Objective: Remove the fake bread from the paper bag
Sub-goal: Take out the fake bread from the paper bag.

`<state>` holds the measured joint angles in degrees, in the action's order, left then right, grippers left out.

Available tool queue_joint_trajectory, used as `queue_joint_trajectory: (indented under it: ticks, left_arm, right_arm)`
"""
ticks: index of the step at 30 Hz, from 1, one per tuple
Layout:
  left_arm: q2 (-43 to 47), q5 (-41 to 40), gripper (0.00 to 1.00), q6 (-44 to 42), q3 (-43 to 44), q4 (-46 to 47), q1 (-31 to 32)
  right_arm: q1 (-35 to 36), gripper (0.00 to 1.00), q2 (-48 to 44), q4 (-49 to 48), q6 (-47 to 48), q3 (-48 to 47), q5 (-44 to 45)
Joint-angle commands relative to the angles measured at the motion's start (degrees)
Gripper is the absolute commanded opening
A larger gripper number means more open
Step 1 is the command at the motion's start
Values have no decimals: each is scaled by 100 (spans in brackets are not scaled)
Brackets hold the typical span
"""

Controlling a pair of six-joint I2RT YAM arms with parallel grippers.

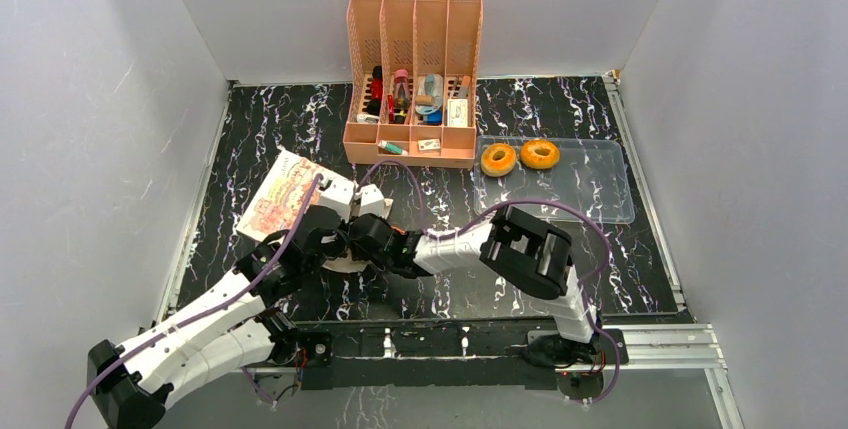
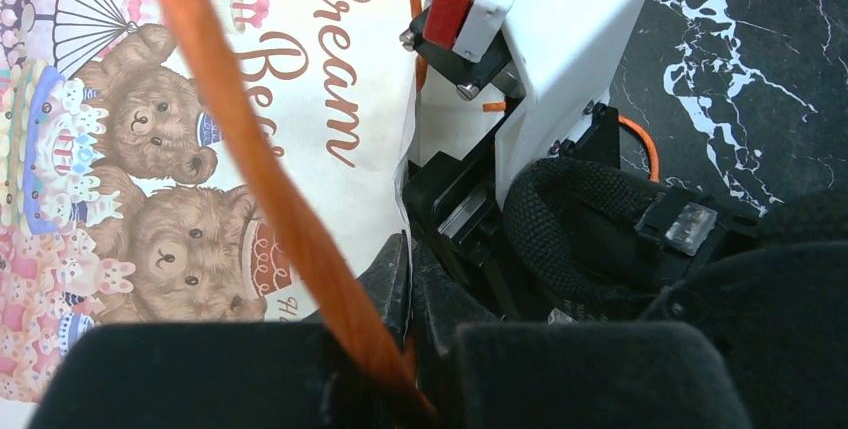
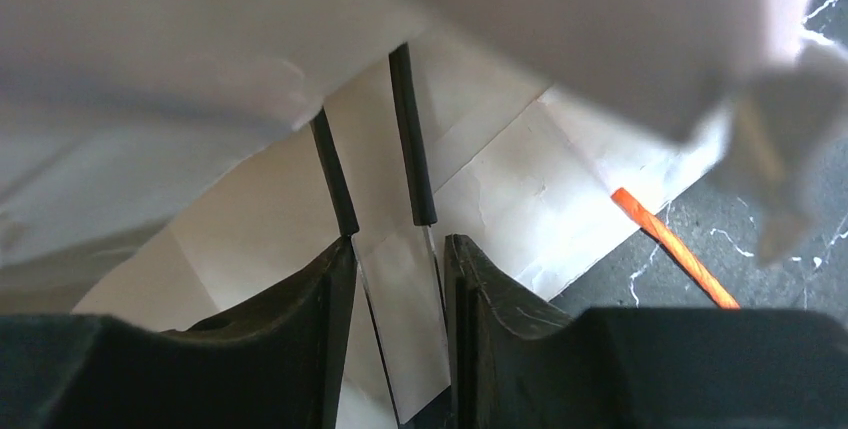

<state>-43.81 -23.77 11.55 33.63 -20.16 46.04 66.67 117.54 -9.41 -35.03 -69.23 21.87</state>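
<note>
The paper bag (image 1: pixel 283 195) lies on the table left of centre, its printed bear picture (image 2: pixel 170 199) facing up. My left gripper (image 2: pixel 410 284) is shut on the bag's edge, beside an orange cord handle (image 2: pixel 290 219). My right gripper (image 3: pixel 398 279) is at the bag's mouth, right next to the left one (image 1: pixel 362 236). Its jaws stand a narrow gap apart over a pale strip and two thin black rods. Cream paper (image 3: pixel 260 229) fills its view. Two golden-brown ring breads (image 1: pixel 498 159) (image 1: pixel 540 154) lie on a clear tray (image 1: pixel 600 194). The other breads are hidden.
A pink desk organiser (image 1: pixel 413 79) with small items stands at the back centre. White walls close in three sides. A metal rail (image 1: pixel 660 339) runs along the near edge. A loose orange cord (image 3: pixel 675 247) lies on the black marbled table.
</note>
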Motion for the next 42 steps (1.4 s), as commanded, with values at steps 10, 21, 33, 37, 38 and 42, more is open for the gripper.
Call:
queue_joint_trajectory:
  ticks: [10, 21, 33, 37, 38, 42]
  left_arm:
    - [452, 862, 0, 297, -6, 292, 186]
    - [392, 180, 0, 487, 107, 146, 186]
    - [242, -468, 0, 713, 135, 178, 186]
    - [60, -863, 0, 831, 208, 268, 186]
    - [-30, -936, 0, 838, 256, 320, 186]
    - [-367, -1169, 0, 913, 399, 409, 186]
  right_arm:
    - [-58, 0, 413, 168, -151, -239, -148]
    - [-49, 0, -645, 527, 6, 406, -406]
    - [101, 0, -1724, 1223, -1, 913, -346]
    - [280, 0, -2312, 1645, -79, 1183, -347]
    - [359, 0, -2427, 1719, -111, 1240, -358]
    - [620, 0, -2907, 2058, -245, 1506, -272]
